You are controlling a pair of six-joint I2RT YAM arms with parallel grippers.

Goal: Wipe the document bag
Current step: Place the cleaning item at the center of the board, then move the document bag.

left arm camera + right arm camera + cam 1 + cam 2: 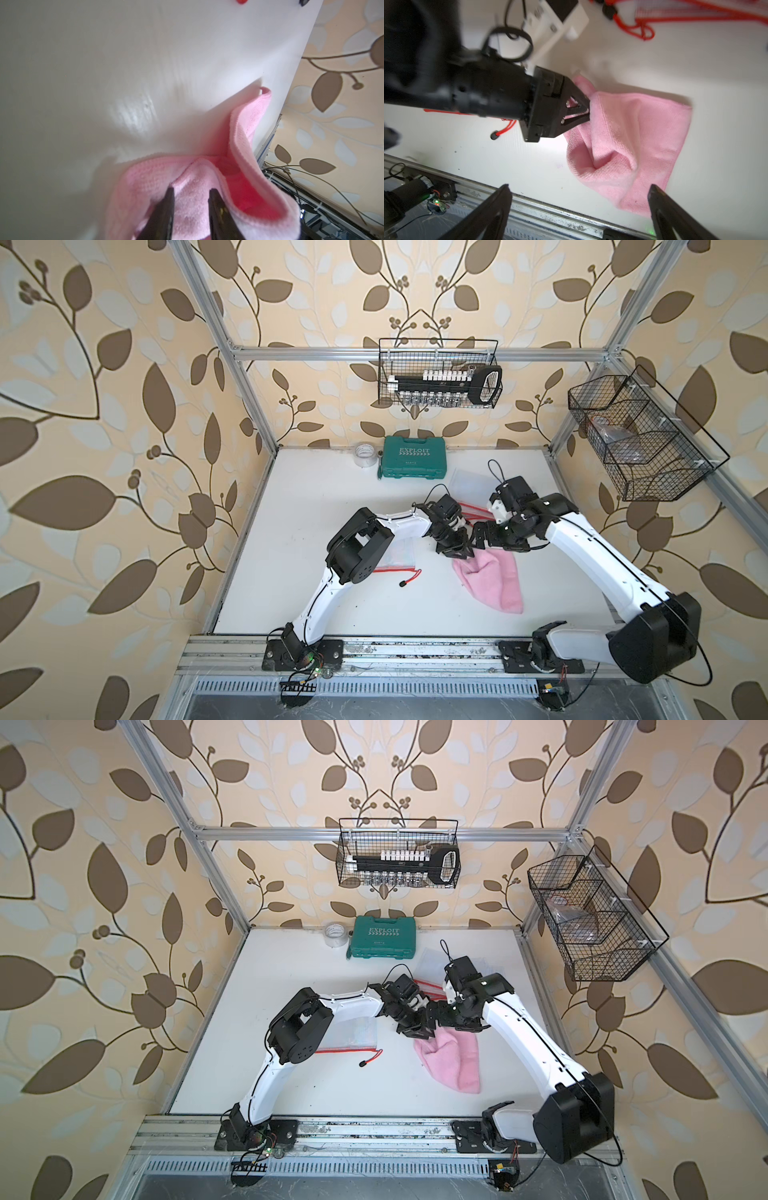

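Observation:
A pink cloth [494,580] [455,1060] lies crumpled on the white table, right of centre. My left gripper [461,553] [192,190] is part open around a raised fold at the cloth's far corner, and the fold fills the gap between its fingers [588,110]. My right gripper [477,538] [580,187] hangs open just above the same corner, holding nothing. One clear document bag [399,558] [357,1031] with a red zip lies flat, partly under my left arm. More clear document bags [469,485] with red zips lie behind both grippers.
A green tool case [413,458] and a tape roll [365,454] sit at the back wall. A wire basket of tools [440,373] hangs above them, another wire basket [640,439] on the right frame. A metal rail [415,651] runs along the table's front edge.

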